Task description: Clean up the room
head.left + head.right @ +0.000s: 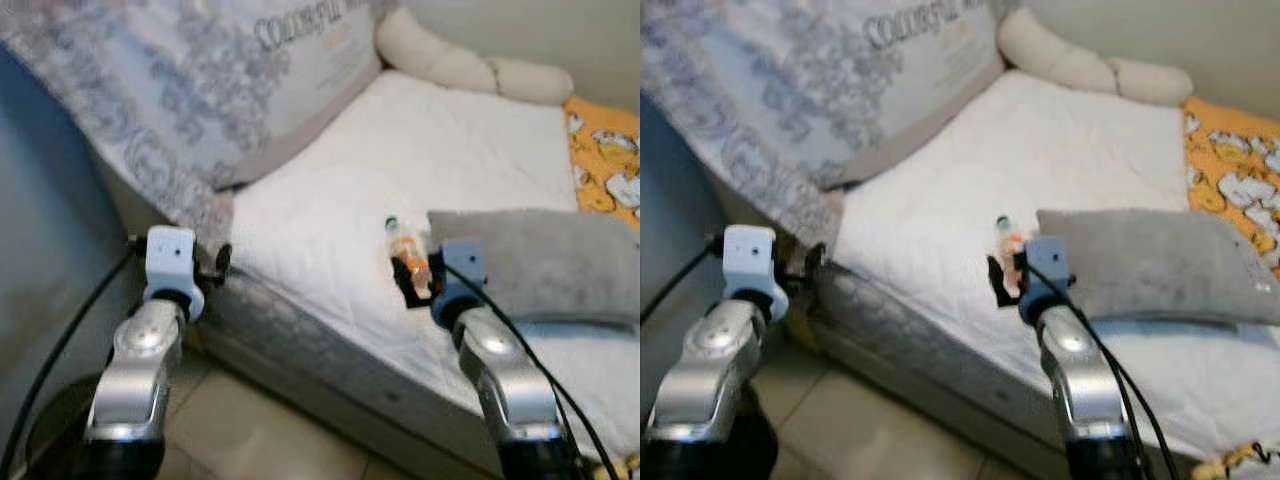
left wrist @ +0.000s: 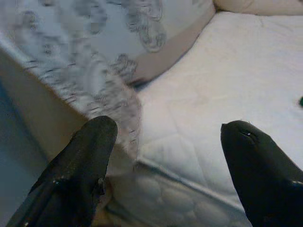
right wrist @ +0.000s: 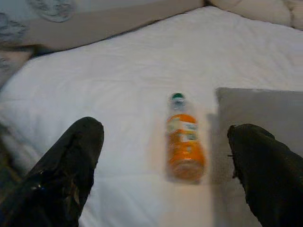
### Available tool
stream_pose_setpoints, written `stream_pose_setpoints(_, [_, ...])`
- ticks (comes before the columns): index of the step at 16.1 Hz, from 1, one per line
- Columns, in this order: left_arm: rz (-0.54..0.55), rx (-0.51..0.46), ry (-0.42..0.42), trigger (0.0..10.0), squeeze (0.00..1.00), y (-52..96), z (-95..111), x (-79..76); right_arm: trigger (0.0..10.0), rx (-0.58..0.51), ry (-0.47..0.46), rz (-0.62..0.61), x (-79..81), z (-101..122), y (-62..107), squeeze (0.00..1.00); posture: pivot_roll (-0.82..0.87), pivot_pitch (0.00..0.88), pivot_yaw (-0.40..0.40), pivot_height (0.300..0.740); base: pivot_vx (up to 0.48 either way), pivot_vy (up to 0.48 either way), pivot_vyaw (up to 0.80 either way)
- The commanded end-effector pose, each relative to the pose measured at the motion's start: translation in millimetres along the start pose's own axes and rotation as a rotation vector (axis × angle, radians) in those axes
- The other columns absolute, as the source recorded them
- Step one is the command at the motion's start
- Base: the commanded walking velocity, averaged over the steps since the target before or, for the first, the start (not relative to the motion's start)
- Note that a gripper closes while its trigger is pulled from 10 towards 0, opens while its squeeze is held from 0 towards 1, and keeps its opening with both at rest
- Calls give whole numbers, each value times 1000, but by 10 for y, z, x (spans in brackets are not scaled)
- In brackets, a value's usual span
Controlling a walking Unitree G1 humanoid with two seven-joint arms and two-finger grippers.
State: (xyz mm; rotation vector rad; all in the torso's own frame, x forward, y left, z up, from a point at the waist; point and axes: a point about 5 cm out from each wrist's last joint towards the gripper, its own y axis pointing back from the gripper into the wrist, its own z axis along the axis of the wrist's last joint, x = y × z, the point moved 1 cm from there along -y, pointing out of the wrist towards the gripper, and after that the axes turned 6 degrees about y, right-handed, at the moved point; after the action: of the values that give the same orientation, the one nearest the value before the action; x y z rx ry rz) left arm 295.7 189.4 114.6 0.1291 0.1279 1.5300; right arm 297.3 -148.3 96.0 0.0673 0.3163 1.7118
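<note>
A small orange bottle (image 3: 183, 142) with a green cap lies on its side on the white mattress (image 1: 420, 150), right beside the edge of a grey pillow (image 1: 540, 265). My right gripper (image 3: 165, 131) hovers just short of the bottle (image 1: 403, 243), open, its two black fingers spread wider than the bottle. My left gripper (image 1: 215, 262) is open too and empty. It is held at the mattress's near left corner, under the hanging patterned bedding (image 2: 94, 71).
A large grey-patterned quilt (image 1: 200, 90) leans at the head of the bed, with a cream bolster (image 1: 450, 60) behind. An orange cartoon-print sheet (image 1: 605, 160) lies at the far right. Tiled floor (image 1: 250, 430) runs along the bed's side, and a blue-grey wall (image 1: 40, 230) stands on the left.
</note>
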Motion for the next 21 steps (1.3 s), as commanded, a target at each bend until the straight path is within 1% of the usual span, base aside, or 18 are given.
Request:
stream_pose_setpoints(1, [-33,-6,-1,10000,0,-23,15,-106,10000,9,3,-44,-125,-8,17,1000,45,0,-54,740,390,0,0])
stream_pose_setpoints(7, [-38,-7,-3,10000,0,-26,16,-112,10000,13,13,-45,-120,-20,23,1000,45,0,-51,740,389,0,0])
stream_pose_setpoints(12, [-49,0,-12,10000,0,0,-12,-124,10000,18,14,-45,-114,-42,37,1000,46,0,-51,740,387,0,0])
stream_pose_setpoints(15, [-55,-6,-16,10000,0,90,-29,-143,10000,8,10,-36,-101,-55,123,1000,83,0,-75,740,384,0,0])
stream_pose_setpoints(16, [-62,6,-18,10000,0,230,-64,-131,10000,20,-14,-52,-117,-81,248,1000,84,0,-79,740,0,0,0])
stream_pose_setpoints(17, [-69,9,-21,10000,0,258,-76,-134,10000,23,-16,-52,-114,-86,271,1000,82,0,-78,740,0,0,0])
stream_pose_setpoints(18, [-108,41,-39,10000,0,319,-146,-165,10000,36,-16,-55,-129,-116,293,1000,78,0,-77,740,0,0,0])
stream_pose_setpoints(19, [-133,66,-63,10000,0,342,-196,-180,10000,86,15,-76,-178,-186,254,667,79,0,-74,740,0,0,0])
stream_pose_setpoints(20, [-145,75,-70,10000,0,338,-205,-184,10000,126,47,-86,-211,-230,211,31,74,0,-68,740,0,0,0])
stream_pose_setpoints(21, [-177,97,-81,10000,0,317,-207,-203,10000,175,80,-70,-232,-271,145,27,71,0,-62,740,0,0,0])
